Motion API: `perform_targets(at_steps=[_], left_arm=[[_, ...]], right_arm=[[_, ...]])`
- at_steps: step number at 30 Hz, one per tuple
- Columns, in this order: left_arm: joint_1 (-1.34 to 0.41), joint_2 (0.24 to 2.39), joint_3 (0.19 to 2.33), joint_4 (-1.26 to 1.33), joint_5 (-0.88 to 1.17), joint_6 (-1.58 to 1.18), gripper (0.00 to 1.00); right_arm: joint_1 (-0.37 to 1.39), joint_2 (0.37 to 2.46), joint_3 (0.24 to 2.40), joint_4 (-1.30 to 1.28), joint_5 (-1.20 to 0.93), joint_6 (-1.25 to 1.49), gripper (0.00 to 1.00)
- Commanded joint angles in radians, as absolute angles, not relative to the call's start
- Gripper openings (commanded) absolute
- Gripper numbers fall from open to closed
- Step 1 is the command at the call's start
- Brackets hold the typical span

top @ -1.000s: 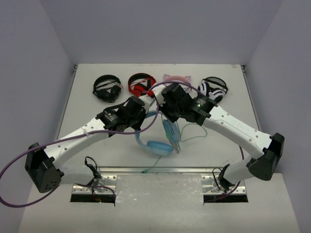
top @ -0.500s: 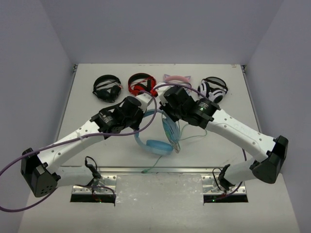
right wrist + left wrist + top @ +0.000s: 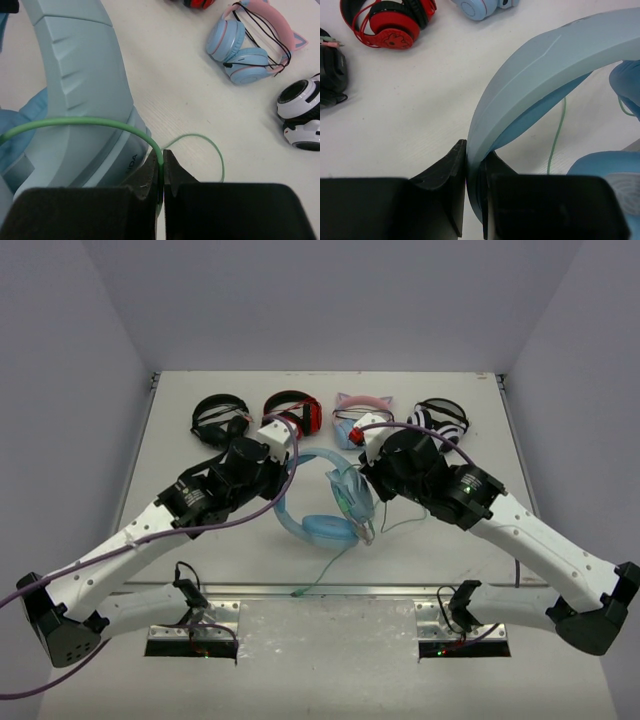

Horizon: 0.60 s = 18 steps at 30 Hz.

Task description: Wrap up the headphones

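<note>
The light-blue headphones point(image 3: 322, 527) hang above mid-table, with the headband point(image 3: 300, 462) arching to the far side and the cups toward me. My left gripper point(image 3: 287, 472) is shut on the headband point(image 3: 530, 75); its fingers point(image 3: 451, 165) clamp the band's edge. My right gripper point(image 3: 366, 483) is shut on the pale-green cable point(image 3: 100, 122), pinching it right beside the headband's lower end point(image 3: 85, 75). The cable loops on the table point(image 3: 212, 150), and a loose length point(image 3: 330, 565) trails toward the near table edge.
Four other headphones line the far side: black point(image 3: 220, 420), red-and-black point(image 3: 292, 412), blue with pink cat ears point(image 3: 358, 412) and white-and-black point(image 3: 440, 422). A metal rail point(image 3: 320, 590) runs along the near edge. Walls close in the left, right and far sides.
Both wrists drew apart: the left moved up, the right moved right and slightly up with the cable. The headband now shows as a wider arc, and the cat-ear pair is uncovered.
</note>
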State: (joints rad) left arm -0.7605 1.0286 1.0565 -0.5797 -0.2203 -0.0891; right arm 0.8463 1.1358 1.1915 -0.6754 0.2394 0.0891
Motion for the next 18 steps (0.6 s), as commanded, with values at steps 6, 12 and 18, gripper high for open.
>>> perform_targets(at_steps=[6, 12, 18], left_arm=[[-0.764, 1.026, 1.138, -0.449, -0.071, -0.209, 0.00], [-0.764, 0.983, 1.187, -0.469, -0.071, -0.287, 0.00], [-0.765, 0.956, 1.236, -0.469, -0.074, -0.353, 0.00]], right_arm=[[0.809, 1.080, 1.096, -0.458, 0.178, 0.097, 0.01], [0.681, 0.990, 0.929, -0.238, -0.052, 0.140, 0.16], [0.670, 0.991, 0.766, 0.110, -0.310, 0.182, 0.42]])
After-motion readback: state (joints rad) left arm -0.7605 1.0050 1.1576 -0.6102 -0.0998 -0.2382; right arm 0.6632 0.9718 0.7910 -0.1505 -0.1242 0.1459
